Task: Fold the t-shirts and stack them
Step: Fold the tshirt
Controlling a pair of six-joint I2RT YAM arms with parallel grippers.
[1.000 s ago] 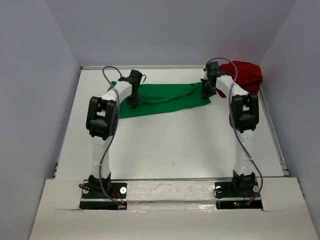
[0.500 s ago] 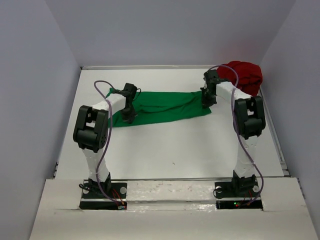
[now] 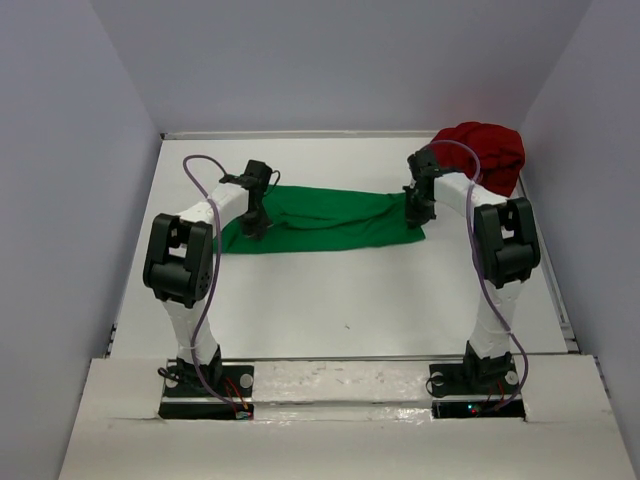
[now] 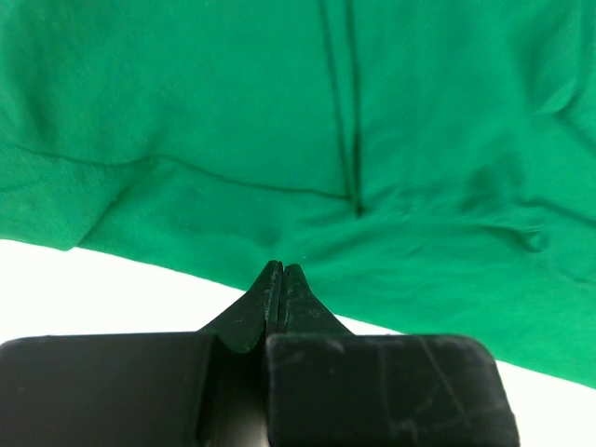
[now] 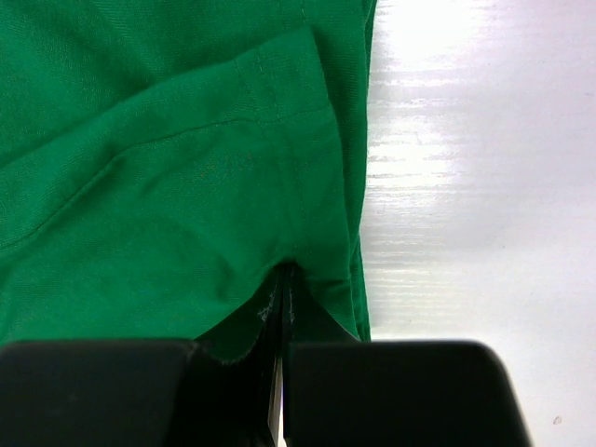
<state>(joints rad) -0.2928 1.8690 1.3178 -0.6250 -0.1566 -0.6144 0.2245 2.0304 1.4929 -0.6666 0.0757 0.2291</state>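
The bright green t-shirt (image 3: 320, 215) lies as a long flat band across the far half of the table, with creases and a seam showing in the left wrist view (image 4: 279, 121). My left gripper (image 3: 255, 228) is shut on nothing, just above the shirt's near left edge, and its fingertips (image 4: 279, 270) meet near the hem. My right gripper (image 3: 418, 218) is shut on the shirt's right end, where the cloth (image 5: 168, 186) puckers around the closed tips (image 5: 287, 275). The dark red t-shirt (image 3: 485, 150) sits crumpled in the far right corner, apart from both grippers.
The white table (image 3: 340, 290) has a raised rim along its back and sides, and grey walls stand close around it. Both arm bases are bolted at the near edge. Bare white surface shows beside the green cloth in both wrist views.
Both grippers have pulled toward the near side, dragging the green t-shirt with them. Its near edge now lies closer to the bases. The red t-shirt has not moved.
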